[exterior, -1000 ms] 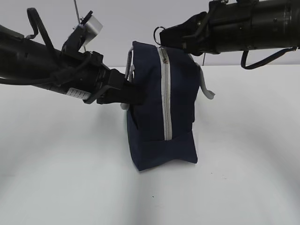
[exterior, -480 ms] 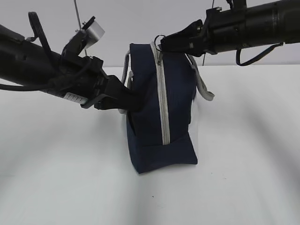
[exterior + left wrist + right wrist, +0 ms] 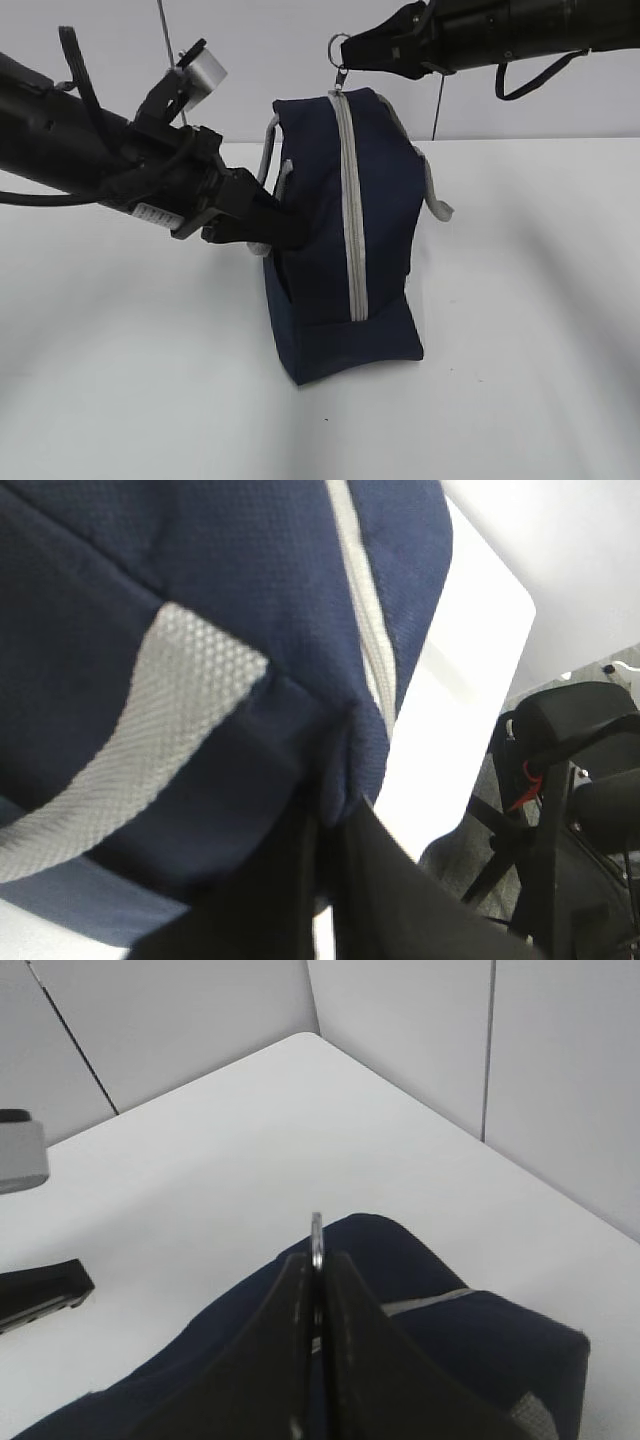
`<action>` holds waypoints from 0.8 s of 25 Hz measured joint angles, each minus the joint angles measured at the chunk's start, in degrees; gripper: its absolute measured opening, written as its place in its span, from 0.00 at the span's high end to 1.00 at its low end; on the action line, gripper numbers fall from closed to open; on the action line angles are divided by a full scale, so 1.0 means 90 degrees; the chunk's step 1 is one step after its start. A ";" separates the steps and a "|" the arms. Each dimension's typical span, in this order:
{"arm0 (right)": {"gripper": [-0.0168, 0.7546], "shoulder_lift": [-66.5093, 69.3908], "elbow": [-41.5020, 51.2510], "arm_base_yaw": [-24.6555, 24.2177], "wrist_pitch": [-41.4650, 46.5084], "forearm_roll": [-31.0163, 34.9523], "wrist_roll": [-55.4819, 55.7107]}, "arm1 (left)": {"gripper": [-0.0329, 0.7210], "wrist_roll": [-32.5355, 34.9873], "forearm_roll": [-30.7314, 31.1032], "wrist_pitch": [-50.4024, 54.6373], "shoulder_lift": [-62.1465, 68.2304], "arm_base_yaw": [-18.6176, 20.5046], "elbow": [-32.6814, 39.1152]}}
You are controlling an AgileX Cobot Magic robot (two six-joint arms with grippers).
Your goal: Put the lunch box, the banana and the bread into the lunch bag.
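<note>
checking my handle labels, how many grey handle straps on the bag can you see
2: one handle strap on the lunch bag beside the left gripper, one handle strap hanging down its right side. Others may be hidden.

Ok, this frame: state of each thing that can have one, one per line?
lunch bag: standing on the table, zipper shut along the visible side.
ring pull: pinched, held above the bag's top.
right gripper: shut on the ring pull.
left gripper: shut on a fold of bag fabric.
Grey handles: hanging loose.
</note>
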 joint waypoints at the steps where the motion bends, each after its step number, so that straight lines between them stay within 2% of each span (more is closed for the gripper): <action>1: 1.00 0.0068 -0.0067 0.0000 -0.0015 -0.0018 0.0006 | 0.95 0.0000 0.0036 0.0042 0.0000 0.0000 0.0000; 11: 1.00 0.1548 -0.1597 0.0000 -0.0065 -0.0391 0.0514 | 0.95 -0.0007 0.0370 0.0687 0.0000 0.0006 0.0000; 17: 1.00 0.2505 -0.2828 0.0000 -0.0026 -0.1423 0.1541 | 0.95 -0.0146 0.0582 0.0939 0.0000 0.0006 0.0000; 20: 1.00 0.2715 -0.3119 0.0000 0.0141 -0.1636 0.1758 | 0.95 -0.0169 0.0608 0.0936 0.0000 0.0006 0.0000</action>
